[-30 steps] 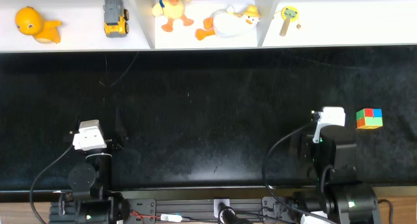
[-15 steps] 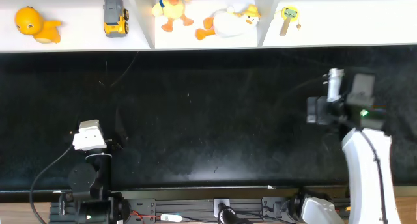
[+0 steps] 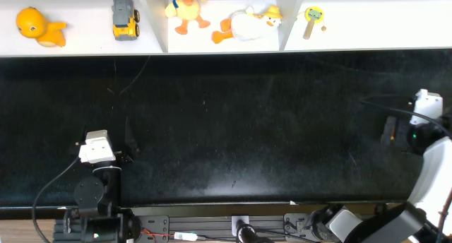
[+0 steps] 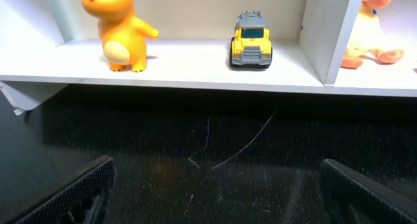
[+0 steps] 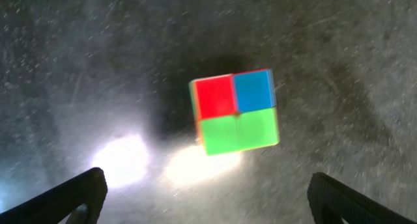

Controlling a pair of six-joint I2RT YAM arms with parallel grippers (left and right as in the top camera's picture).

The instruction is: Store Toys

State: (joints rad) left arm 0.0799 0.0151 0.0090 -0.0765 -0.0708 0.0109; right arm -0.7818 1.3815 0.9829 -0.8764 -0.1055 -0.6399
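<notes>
As the white shelf (image 3: 353,32) stands: five toys (image 3: 126,18) stored.
Outstanding: red-blue-green plastic cube (image 5: 236,111) on black tabletop (image 3: 226,123).
Right gripper (image 5: 205,188): open above cube.
Left gripper (image 4: 215,178): open, empty.

Black tabletop (image 3: 233,123), white partitioned shelf (image 3: 85,48) along back

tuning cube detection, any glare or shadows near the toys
Right wrist view: two bright glare patches on the black mat beside the cube, not on it. Left wrist view: shelf evenly lit, mat under its edge shadowed. Top view: mat dark, no strong glare.
</notes>
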